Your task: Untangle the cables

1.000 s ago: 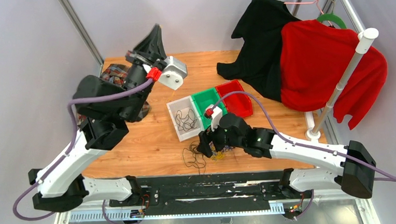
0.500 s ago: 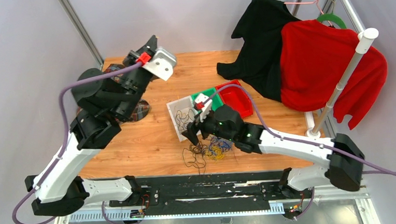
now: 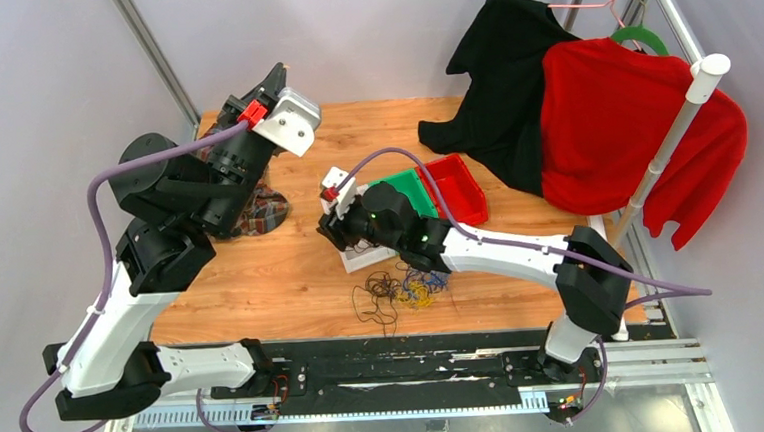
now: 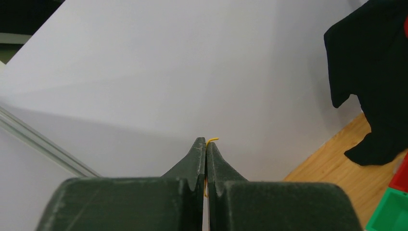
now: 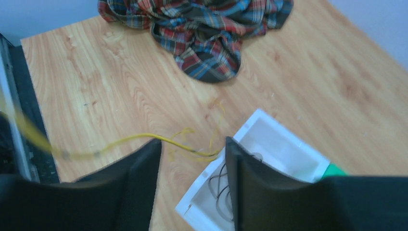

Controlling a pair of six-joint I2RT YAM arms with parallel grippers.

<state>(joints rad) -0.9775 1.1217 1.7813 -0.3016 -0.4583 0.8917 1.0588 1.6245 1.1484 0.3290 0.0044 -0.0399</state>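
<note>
The cables [image 3: 403, 290] lie as a small black, blue and yellow clump on the table near the front edge. More black loops [image 5: 222, 192] sit in the white bin [image 5: 284, 144]. My left gripper [image 4: 206, 142] is raised at the back left [image 3: 272, 82], shut on a thin yellow cable [image 4: 212, 139] whose end pokes out between the tips. My right gripper [image 5: 192, 142] hovers open over the white bin's left corner [image 3: 334, 229]. A yellow cable [image 5: 130, 139] stretches across the gap in front of its fingertips; whether it touches them I cannot tell.
A plaid cloth [image 3: 262, 208] lies crumpled at the left, also in the right wrist view [image 5: 207, 33]. A green bin [image 3: 411, 189] and a red bin [image 3: 456, 186] stand beside the white one. Black and red garments [image 3: 602, 112] hang on a rack at the right.
My right gripper has left the clump and moved back and left over the white bin, its jaws narrowing a little. The left arm has swung further left and back, still shut.
</note>
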